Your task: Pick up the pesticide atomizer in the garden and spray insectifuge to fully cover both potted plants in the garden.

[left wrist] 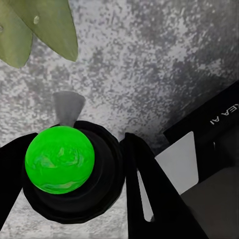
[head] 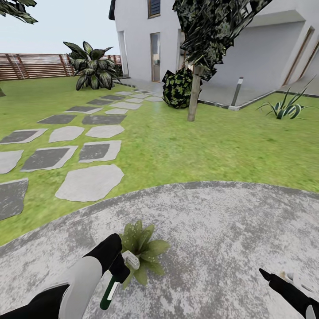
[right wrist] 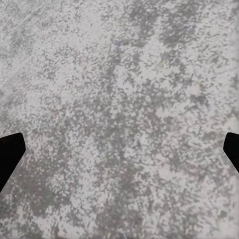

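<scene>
We've got the left hand (head: 118, 266) clamped on the atomizer (head: 116, 280), nozzle right beside one potted plant (head: 142, 248) on the paving (head: 221, 230). Right hand (head: 271, 278) hangs apart, empty. Sweep slowly so every leaf gets wet.

Mottled grey paving (head: 212, 230) across lower frame; green lawn (head: 212, 141) beyond. Stepping stones (head: 88, 181) at left, running toward white house (head: 141, 35) at upper centre. Brown slatted fence (head: 35, 65) upper left. Daylight, pale sky.
</scene>
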